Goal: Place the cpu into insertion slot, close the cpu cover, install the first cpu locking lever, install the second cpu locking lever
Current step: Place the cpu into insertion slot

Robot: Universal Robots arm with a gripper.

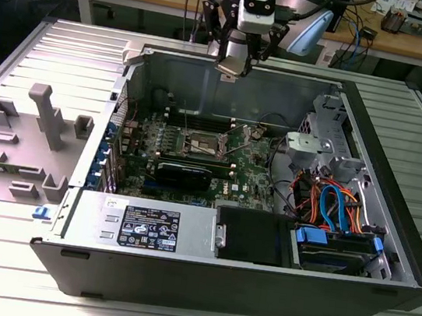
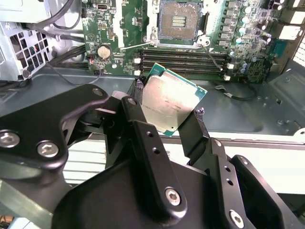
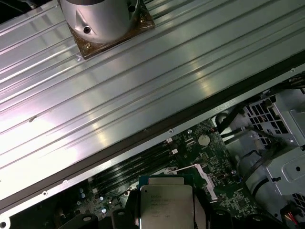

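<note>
The gripper (image 1: 230, 70) is hanging over the rear wall of the open computer case (image 1: 182, 83). In the exterior view it is hanging at twelve o'clock from the slot (image 1: 199, 145) and well apart from it. Its two black fingers (image 2: 137, 110) are clamping the chip (image 2: 171, 102) by opposite edges. The chip is sitting tilted between them with its silver face showing. In the first wrist view the chip (image 3: 166, 205) is hovering above the board, with the ribbed metal table (image 3: 119, 95) stretching away past the case's edge.

The slot (image 2: 178, 21) is lying uncovered on the green board (image 2: 107, 28) with its gold contacts showing, and the room straight above it is standing open. Two thin wire levers (image 2: 136, 46) are sticking out from its corners toward the memory slots (image 2: 181, 59). These are running in a row just beside the slot, on the side facing the gripper. A coin battery (image 2: 104, 50) is sitting near one end of that row.

In the exterior view, reading the clock around the slot:
- **Three o'clock:** a metal drive cage (image 1: 315, 141) is rising, with orange and blue cables (image 1: 330, 206) bunching toward four.
- **Six o'clock:** the grey power box (image 1: 147, 224) is closing off the near side.
- **Nine o'clock:** beyond the case wall, a grey plastic holder (image 1: 43, 123) is resting on the table.
</note>
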